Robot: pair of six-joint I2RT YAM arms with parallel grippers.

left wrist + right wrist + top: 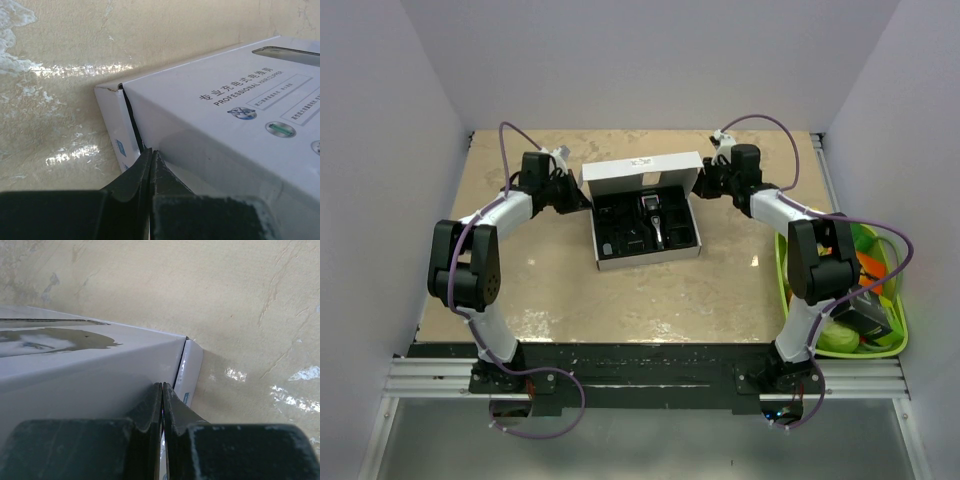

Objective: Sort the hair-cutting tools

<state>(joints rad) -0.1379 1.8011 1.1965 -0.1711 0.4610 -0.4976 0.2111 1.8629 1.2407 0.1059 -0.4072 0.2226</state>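
While both claws sit at the ends of the upright lid (pixel 640 172), the tools lie lower down, in the open tray (pixel 598 250) on the base side of that lid.

The left claw (pixel 570 193) is at the lid's left corner. Its fingers (pixel 132 175) are pressed together at the seam where the side flap meets the printed panel. It looks to be pinching the cardboard edge, though the wrist view does not settle whether card is actually between the pads.

To that claw's right and toward the bases, the small black accessories (pixel 618 228) fill the tray's left half, so they are this arm's nearer pieces. Just past the tray's middle lies the clipper (pixel 656 222), its long axis running from the lid toward the bases.

The right claw (pixel 708 182) is at the lid's right corner and is likewise closed. A sliver of white shows between its fingers (pixel 147 410), which suggests a pinch on the lid's edge. The clipper lies to this claw's left and toward the bases, nearer to it than to the left claw. I judge the right arm has the shorter reach, and a grasp would close across the clipper's narrow body, side to side.

Well off to the right claw's right, apart from the box, a green basket (pixel 783 290) holds toy vegetables (pixel 865 245).
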